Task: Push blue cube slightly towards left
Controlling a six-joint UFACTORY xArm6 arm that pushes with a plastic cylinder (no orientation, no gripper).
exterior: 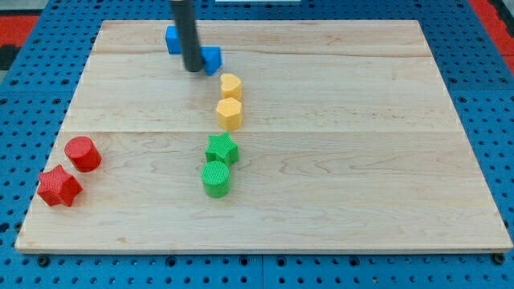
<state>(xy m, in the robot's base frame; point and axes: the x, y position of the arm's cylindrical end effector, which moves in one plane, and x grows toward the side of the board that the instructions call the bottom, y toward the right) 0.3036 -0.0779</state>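
The dark rod comes down from the view's top, and my tip (194, 70) rests on the wooden board (361, 160) near its top edge. A blue block (213, 59) lies just right of my tip, touching or nearly touching it; the rod hides its left part, so its shape is unclear. Another blue block (173, 38) sits up and to the left, behind the rod, also partly hidden. I cannot tell which one is the cube.
A yellow heart-like block (230, 85) and a yellow hexagonal block (229, 113) lie below right of my tip. A green star (222, 149) and a green cylinder (216, 178) sit mid-board. A red cylinder (83, 153) and a red star (59, 186) lie at lower left.
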